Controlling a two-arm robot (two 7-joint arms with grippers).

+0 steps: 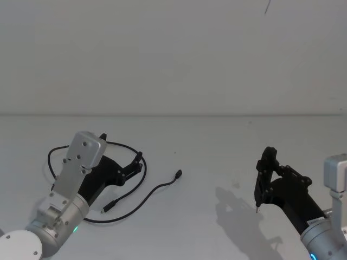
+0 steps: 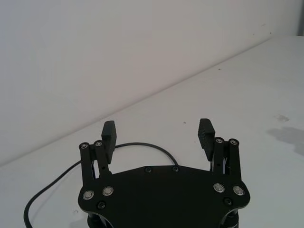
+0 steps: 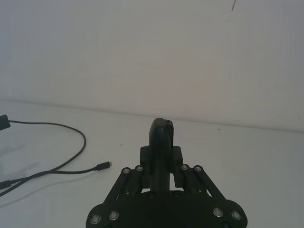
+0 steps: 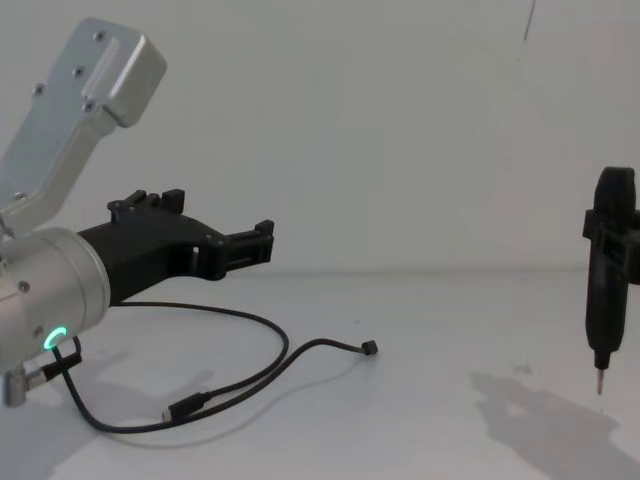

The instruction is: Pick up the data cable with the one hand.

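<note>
We judge the task hardly begun: the data cable (image 1: 160, 187) lies ungripped in loose loops on the bench (image 1: 206, 227) at lower left, the left end effector (image 1: 138, 162) hovers wide open over it, and the right end effector (image 1: 258, 201) hangs closed on a black, thin-tipped object at lower right.

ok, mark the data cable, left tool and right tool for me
data cable (image 1: 178, 174): head view, on the plug at its far end.
left tool (image 2: 157, 129): left wrist view, midway between its open fingertips.
right tool (image 3: 162, 124): right wrist view, where its fingertips grip the black object.
</note>
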